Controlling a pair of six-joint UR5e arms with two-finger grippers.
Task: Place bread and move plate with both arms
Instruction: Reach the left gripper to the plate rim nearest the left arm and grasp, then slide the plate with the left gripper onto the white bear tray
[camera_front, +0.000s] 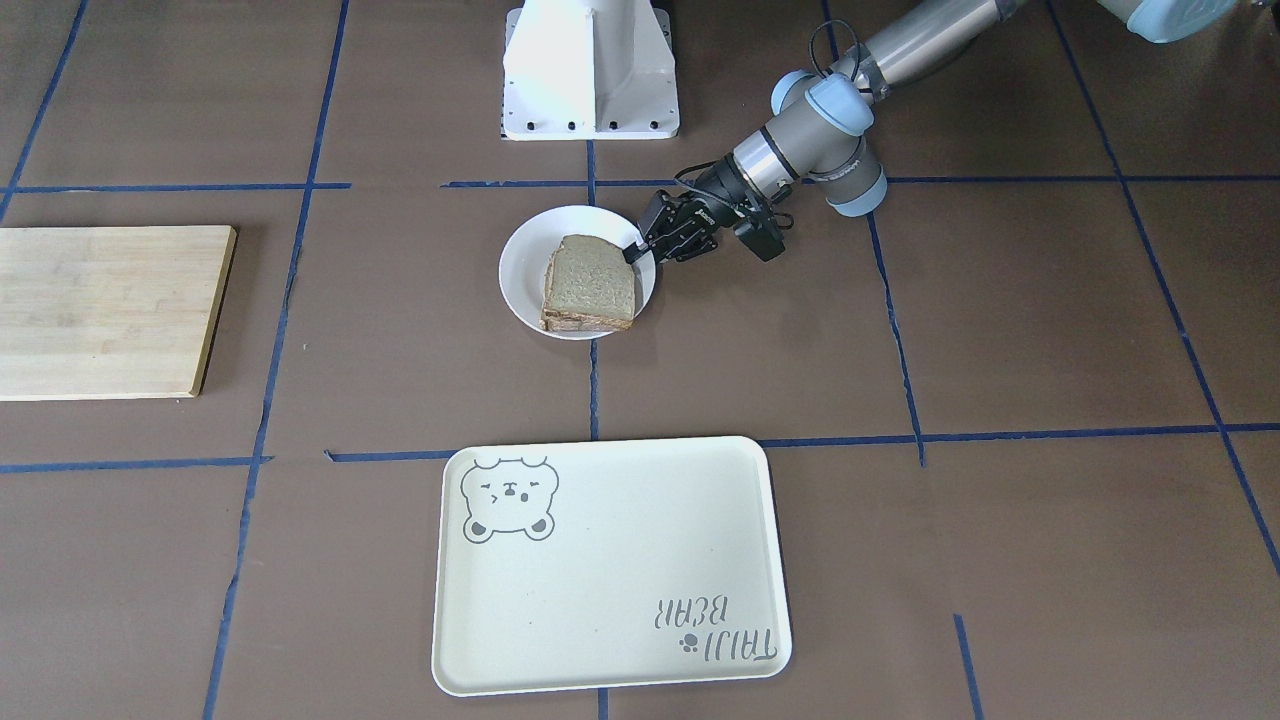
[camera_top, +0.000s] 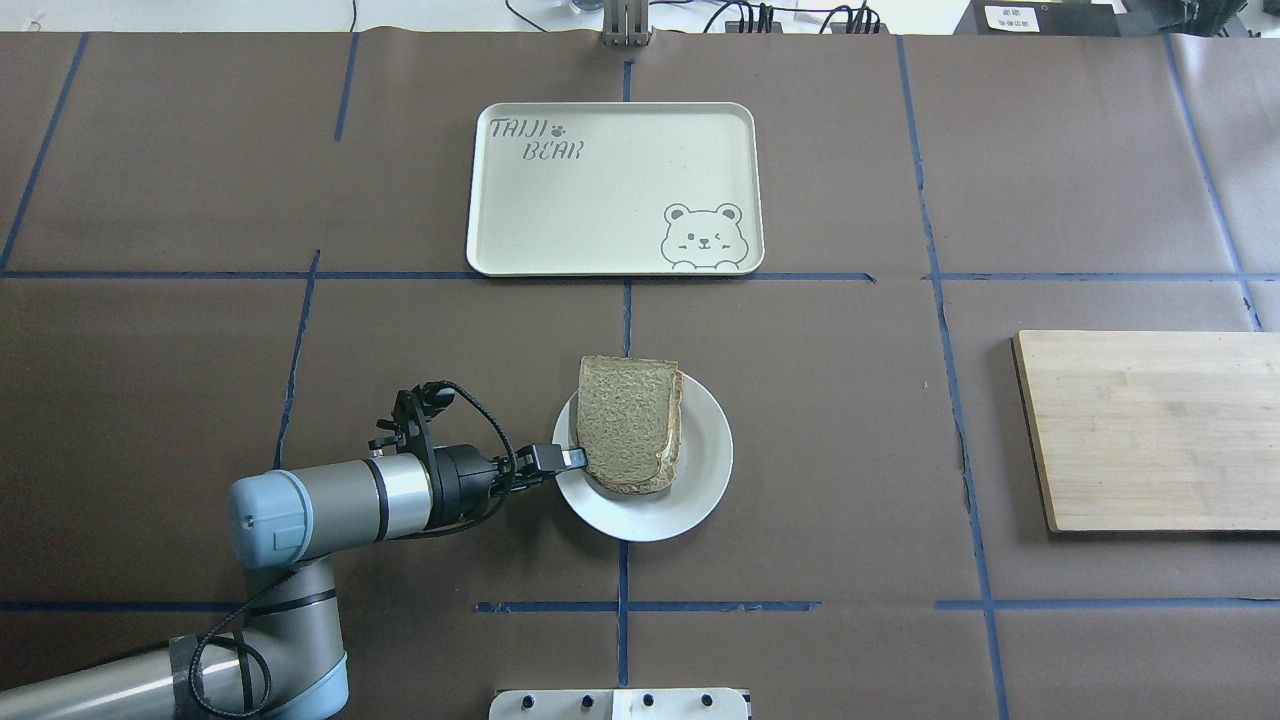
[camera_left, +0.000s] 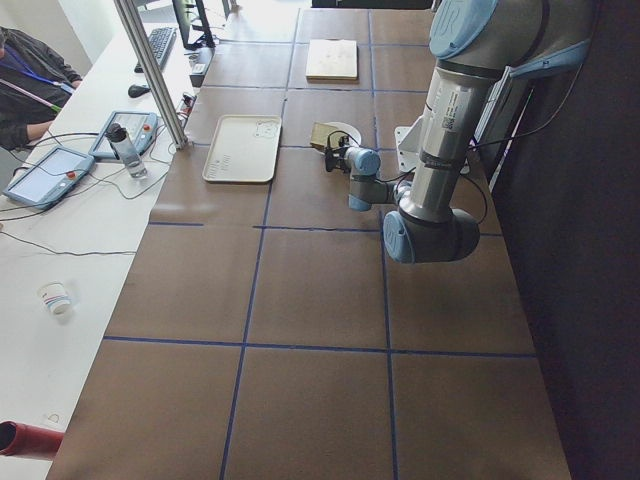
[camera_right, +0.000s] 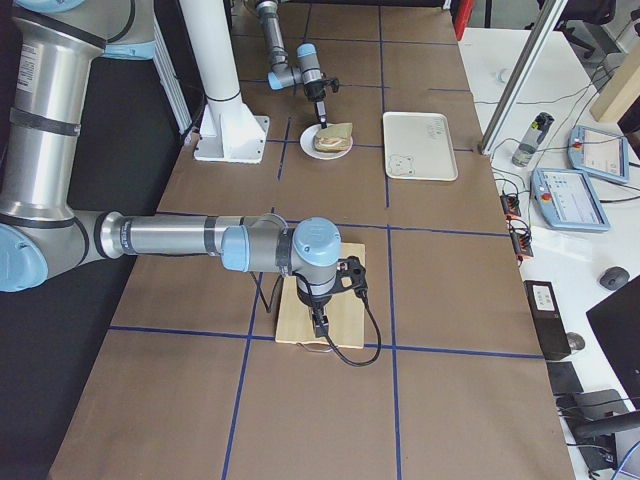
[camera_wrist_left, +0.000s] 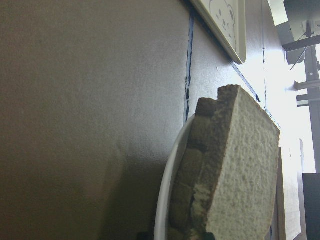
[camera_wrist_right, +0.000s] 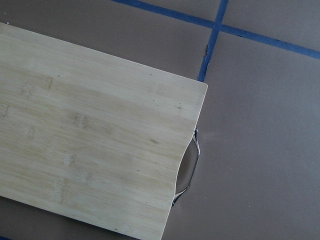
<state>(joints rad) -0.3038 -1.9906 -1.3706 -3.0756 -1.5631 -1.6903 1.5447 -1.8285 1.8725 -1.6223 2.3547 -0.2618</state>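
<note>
A plain brown bread slice (camera_top: 628, 420) lies on top of a stacked sandwich on the small white plate (camera_top: 700, 470) at the table's middle; it also shows in the front view (camera_front: 592, 280) and close up in the left wrist view (camera_wrist_left: 245, 170). My left gripper (camera_top: 572, 458) reaches in at a downward slant from the left, and its fingers are closed on the plate's near-left rim (camera_front: 520, 270), right beside the bread. My right gripper (camera_right: 318, 325) shows only in the right side view, hanging over the wooden cutting board (camera_top: 1150, 430). I cannot tell whether it is open or shut.
The cream bear tray (camera_top: 600, 200) lies beyond the plate, apart from it. The cutting board (camera_wrist_right: 90, 140) has a metal handle at its edge. The white pedestal (camera_front: 590, 70) stands on the robot's side of the plate. Operators' desk with tablets (camera_left: 60, 170) runs along the far edge.
</note>
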